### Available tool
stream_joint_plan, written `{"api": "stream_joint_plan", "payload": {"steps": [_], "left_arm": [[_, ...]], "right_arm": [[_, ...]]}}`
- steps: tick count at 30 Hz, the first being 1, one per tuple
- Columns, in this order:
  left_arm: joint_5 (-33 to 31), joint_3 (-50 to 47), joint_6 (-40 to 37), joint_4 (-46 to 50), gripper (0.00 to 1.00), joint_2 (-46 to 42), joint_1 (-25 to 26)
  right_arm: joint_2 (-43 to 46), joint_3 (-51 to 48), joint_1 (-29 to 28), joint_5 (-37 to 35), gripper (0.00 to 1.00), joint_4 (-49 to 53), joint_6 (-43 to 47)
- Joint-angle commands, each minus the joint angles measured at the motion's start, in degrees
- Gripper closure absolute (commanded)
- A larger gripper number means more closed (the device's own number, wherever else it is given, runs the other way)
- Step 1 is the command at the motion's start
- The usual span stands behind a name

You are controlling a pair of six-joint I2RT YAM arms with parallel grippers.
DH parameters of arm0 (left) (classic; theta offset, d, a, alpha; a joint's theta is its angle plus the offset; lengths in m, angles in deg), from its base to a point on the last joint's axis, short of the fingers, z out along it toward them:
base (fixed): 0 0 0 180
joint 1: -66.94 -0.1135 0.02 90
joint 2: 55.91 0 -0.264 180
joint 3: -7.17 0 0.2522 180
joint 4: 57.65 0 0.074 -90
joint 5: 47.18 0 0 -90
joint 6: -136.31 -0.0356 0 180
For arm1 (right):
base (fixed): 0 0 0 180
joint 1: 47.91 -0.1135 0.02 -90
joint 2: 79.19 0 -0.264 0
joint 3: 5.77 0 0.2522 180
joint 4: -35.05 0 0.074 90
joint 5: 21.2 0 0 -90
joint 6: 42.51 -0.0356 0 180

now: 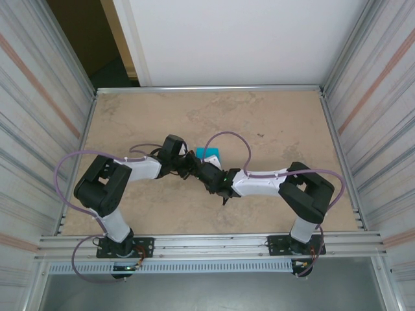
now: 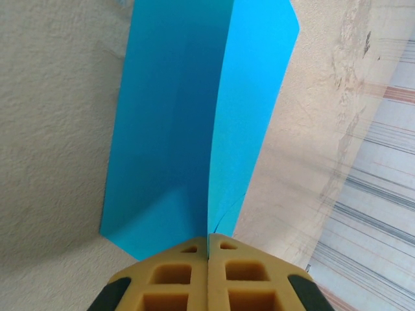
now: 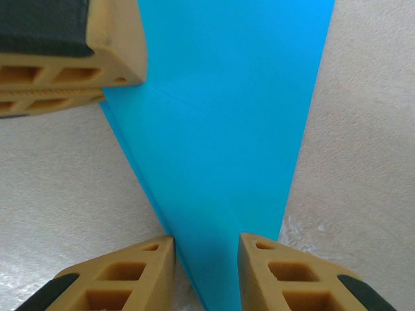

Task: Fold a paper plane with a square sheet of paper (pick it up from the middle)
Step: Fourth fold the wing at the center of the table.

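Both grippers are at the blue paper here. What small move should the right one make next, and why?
Probably close the right gripper on the blue paper. Its jaws stand apart with the paper's narrow end between them, not yet pinched, while the left gripper is shut on the paper further along. A second grip looks needed before another crease can be worked.

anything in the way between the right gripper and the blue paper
Nothing visible: the folded paper runs straight into the gap of the open right gripper. The left gripper pinches the paper's edge farther along, clear of that gap.
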Motion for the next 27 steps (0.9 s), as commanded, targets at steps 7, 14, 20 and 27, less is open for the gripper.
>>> {"api": "stream_joint_plan", "payload": {"steps": [7,14,20,27], "left_arm": [[-0.16,0.73,-0.61,0.33,0.95,-2.19,0.35],[-0.25,0.76,-0.61,0.84,0.95,-2.40,0.43],[-0.25,0.97,-0.88,1.37,0.92,-2.49,0.37],[-0.05,1.71,-1.97,2.90,0.87,-2.74,-0.44]], "right_arm": [[-2.03,1.16,-0.58,-2.76,0.74,1.13,-0.98],[-2.43,0.87,-0.59,-3.45,0.76,1.31,-0.81],[-2.26,0.76,-0.67,-3.80,0.82,1.35,-0.37],[-1.95,0.34,-0.70,-3.64,0.88,1.09,0.18]]}}
